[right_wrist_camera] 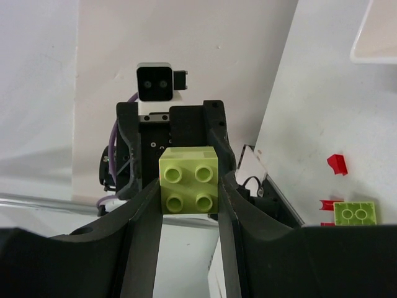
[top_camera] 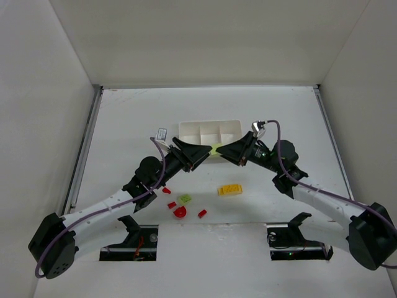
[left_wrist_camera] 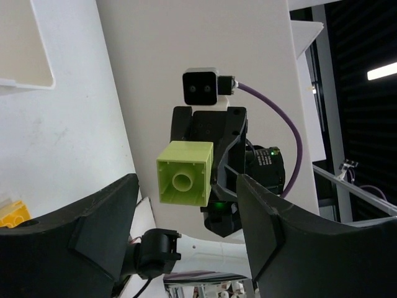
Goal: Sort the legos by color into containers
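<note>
Nothing legible anywhere; the small white tag [top_camera: 162, 133] left of the tray [top_camera: 209, 122] carries print too blurred to read.

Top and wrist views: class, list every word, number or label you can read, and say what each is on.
No text can be read in any view.
The white tag bears dark marks that are too small to read.
The studs on the green brick show no legible lettering.

table [top_camera: 124, 118]: white | on it: tray [top_camera: 191, 133] | yellow brick [top_camera: 230, 189] | flat green piece [top_camera: 185, 199] | red bits [top_camera: 180, 212]
</note>
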Motion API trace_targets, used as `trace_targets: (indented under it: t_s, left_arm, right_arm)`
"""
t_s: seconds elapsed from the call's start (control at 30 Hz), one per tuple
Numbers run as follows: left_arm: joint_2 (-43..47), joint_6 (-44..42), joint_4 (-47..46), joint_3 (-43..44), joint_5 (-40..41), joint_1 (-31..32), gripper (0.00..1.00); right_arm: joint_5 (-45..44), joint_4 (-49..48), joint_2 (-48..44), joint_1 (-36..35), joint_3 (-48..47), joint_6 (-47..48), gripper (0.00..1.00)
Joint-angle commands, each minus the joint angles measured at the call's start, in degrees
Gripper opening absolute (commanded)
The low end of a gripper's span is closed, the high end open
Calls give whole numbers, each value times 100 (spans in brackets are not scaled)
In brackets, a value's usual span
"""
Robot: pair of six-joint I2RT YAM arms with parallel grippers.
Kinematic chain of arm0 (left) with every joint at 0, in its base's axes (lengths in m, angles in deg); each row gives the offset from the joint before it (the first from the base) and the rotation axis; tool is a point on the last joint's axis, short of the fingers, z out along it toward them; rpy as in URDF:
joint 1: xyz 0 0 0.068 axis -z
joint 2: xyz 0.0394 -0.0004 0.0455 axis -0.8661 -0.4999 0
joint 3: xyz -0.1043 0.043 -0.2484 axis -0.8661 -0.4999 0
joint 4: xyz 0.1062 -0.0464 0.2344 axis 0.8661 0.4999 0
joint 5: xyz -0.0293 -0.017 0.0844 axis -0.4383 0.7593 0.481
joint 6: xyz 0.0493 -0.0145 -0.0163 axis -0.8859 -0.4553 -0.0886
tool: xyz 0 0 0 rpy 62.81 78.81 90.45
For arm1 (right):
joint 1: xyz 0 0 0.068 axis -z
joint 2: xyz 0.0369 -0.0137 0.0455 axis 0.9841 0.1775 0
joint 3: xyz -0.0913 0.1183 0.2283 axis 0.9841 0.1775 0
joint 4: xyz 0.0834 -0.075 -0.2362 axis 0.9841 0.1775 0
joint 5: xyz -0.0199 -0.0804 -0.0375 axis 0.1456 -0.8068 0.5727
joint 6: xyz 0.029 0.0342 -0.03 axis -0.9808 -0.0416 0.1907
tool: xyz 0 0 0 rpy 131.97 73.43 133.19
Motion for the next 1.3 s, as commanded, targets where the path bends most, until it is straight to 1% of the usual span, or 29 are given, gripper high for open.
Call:
trace_targets:
  t_s: [0.0,0.17,0.27,0.4,0.43,0.57,0.73,0.83,0.93,1.03,1.13,1.27]
  left_arm:
    - [88,18,-463,135,-159,21,61]
    - [-115,18,-489,214,-265,91,56]
    - [-124,36,-524,179,-230,56,53]
    - [-27,54,-559,109,-186,12,42]
    - [-10,62,-559,100,-185,12,41]
    - [78,62,-568,47,-185,-14,43]
    - [70,71,-568,38,-185,-41,41]
    - [70,80,-542,29,-185,-50,44]
    - [52,97,-533,12,-133,-58,44]
    - [35,97,-515,-6,-115,-58,43]
    - [17,97,-471,-15,-115,-58,41]
    - [43,80,-331,-23,-45,-67,41]
  right_arm:
    - [110,-655,99,-60,-104,-149,32]
    - [102,-716,310,-218,-158,-211,32]
    - [110,-961,433,-306,-105,-351,32]
    - [137,-1410,574,-306,9,-632,32]
    - [137,-1446,591,-306,27,-659,32]
    - [163,-1463,635,-280,53,-677,32]
    - [146,-1455,618,-271,71,-668,32]
    - [155,-1437,592,-245,106,-650,32]
    - [137,-1411,548,-245,115,-624,32]
    - [119,-1349,512,-236,124,-589,32]
    - [76,-1305,469,-227,124,-519,32]
    - [23,-1174,398,-201,124,-387,32]
